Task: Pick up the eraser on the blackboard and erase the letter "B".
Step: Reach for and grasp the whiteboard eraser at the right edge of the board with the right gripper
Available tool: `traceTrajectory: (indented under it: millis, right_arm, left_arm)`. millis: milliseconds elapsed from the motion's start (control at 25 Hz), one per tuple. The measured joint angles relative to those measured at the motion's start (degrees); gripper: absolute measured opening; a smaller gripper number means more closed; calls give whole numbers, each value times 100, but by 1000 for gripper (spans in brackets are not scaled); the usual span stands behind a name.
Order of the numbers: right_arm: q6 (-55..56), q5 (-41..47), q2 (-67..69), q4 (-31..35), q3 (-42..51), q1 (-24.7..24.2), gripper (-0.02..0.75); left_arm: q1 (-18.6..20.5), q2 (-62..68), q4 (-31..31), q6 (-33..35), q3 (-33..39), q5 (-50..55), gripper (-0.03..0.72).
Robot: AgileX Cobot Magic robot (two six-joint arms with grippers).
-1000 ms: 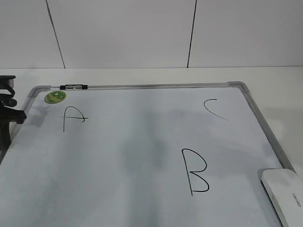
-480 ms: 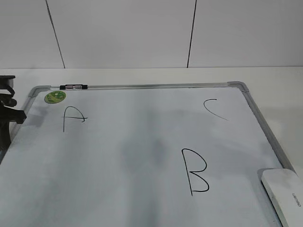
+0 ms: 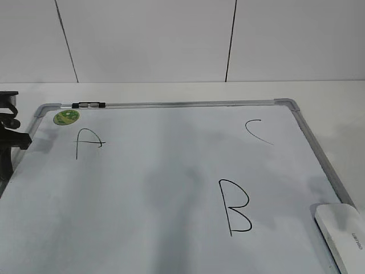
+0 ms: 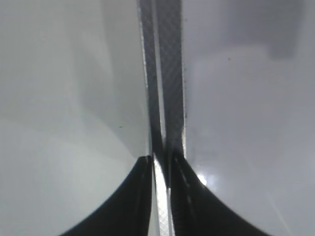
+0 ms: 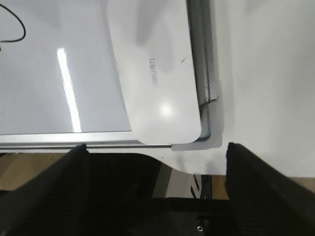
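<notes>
The blackboard [image 3: 171, 104] is a white board with a silver frame that lies flat on the table. The letter "B" [image 3: 235, 206] is drawn in black at the lower middle right; a bit of its stroke shows in the right wrist view [image 5: 17, 24]. The white eraser [image 3: 345, 234] lies on the board's near right corner. In the right wrist view the eraser [image 5: 157, 73] lies just ahead of my right gripper [image 5: 155, 147], which is open, empty and above the corner. My left gripper [image 3: 8, 140] is at the board's left edge, its jaws [image 4: 160, 160] shut on the frame strip [image 4: 167, 73].
A black "A" [image 3: 88, 142] and a "C" [image 3: 258, 131] are also on the board. A green sticker [image 3: 67, 117] and a small black-and-silver marker [image 3: 90, 105] are at the far left frame. White table [image 5: 266, 73] lies right of the board; its front edge is near the eraser.
Faint shadows on the board have drifted toward the eraser's corner. The left gripper, the board and the eraser have stayed put.
</notes>
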Motion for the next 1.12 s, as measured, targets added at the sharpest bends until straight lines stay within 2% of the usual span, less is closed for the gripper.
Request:
traceTrajectory:
  millis: [240,360,520,800,1120]
  right_arm:
    - [239,-114,68,82,409,717,665]
    - [423,-269,95,-366,443,1013,664]
    - [588,-486,160,-1179,455,1057,663]
    - [636,-964,672,-757,455,1057,661]
    - [648,-1449,1140,-744,455,1057,660]
  left_arm:
    - [0,0,0,0,0,0,109]
    - [0,0,-2,0,0,0,108]
    - [0,0,-12,0,0,0,109]
    - [0,0,-12,0,0,0,111]
    - [0,0,-12,0,0,0,113]
